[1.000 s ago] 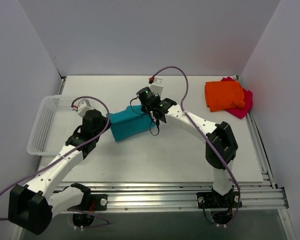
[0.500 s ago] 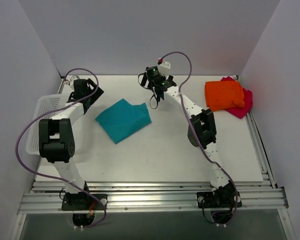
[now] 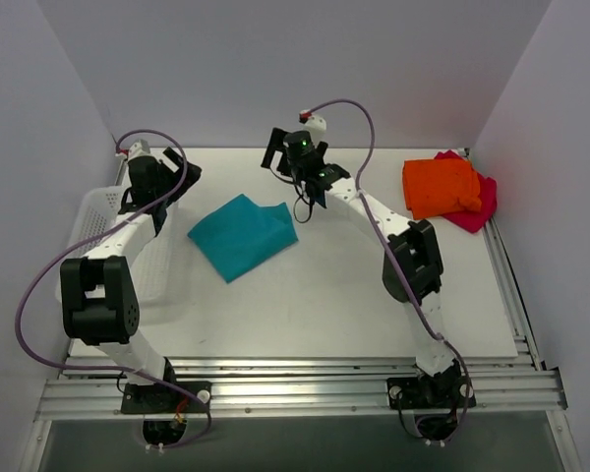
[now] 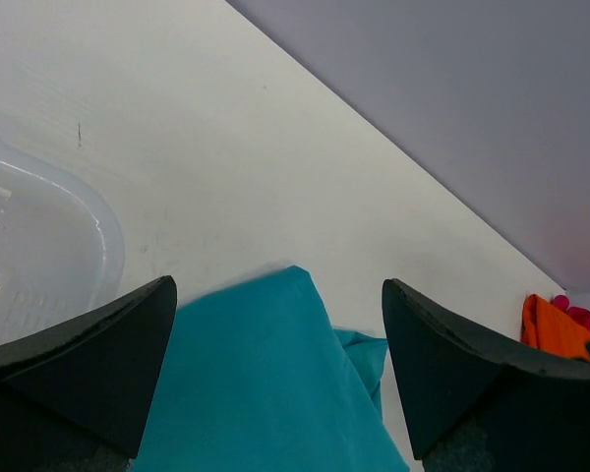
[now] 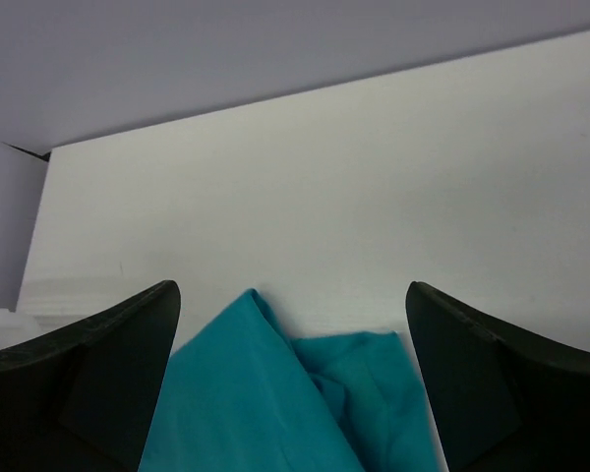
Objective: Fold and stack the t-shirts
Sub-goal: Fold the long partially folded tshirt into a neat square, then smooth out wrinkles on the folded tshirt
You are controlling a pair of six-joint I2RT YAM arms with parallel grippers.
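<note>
- state: the left pincer [image 4: 277, 290] and the right pincer [image 5: 292, 287] are both spread wide and hold nothing. the left one hovers near the far left corner of the tabletop [image 3: 315, 305], and the right one hovers at the far edge near its middle.
- task items: the teal t-shirt [image 3: 242, 234] lies folded left of the tabletop's middle, apart from both pincers. the orange t-shirt [image 3: 439, 187] lies on the magenta t-shirt [image 3: 479, 208] in the far right corner.
- risk: the teal fold may open when lifted. cause: its far right part is bunched and loose, so a pinch on the top layer alone would likely peel it back.
- risk: the stack may end up uneven. cause: the orange t-shirt sits askew, with magenta cloth showing past its right side.
- risk: the left arm may knock the basket [image 3: 84, 236]. cause: the arm reaches over the basket at the left edge.
- risk: the purple cables [image 3: 344, 108] may snag. cause: they loop loosely above both wrists.
- surface: the tabletop is plain white, matte and flat, with a metal rail [image 3: 305, 388] along the near edge.
- room: plain pale walls [image 3: 295, 69] close off the far, left and right sides.
</note>
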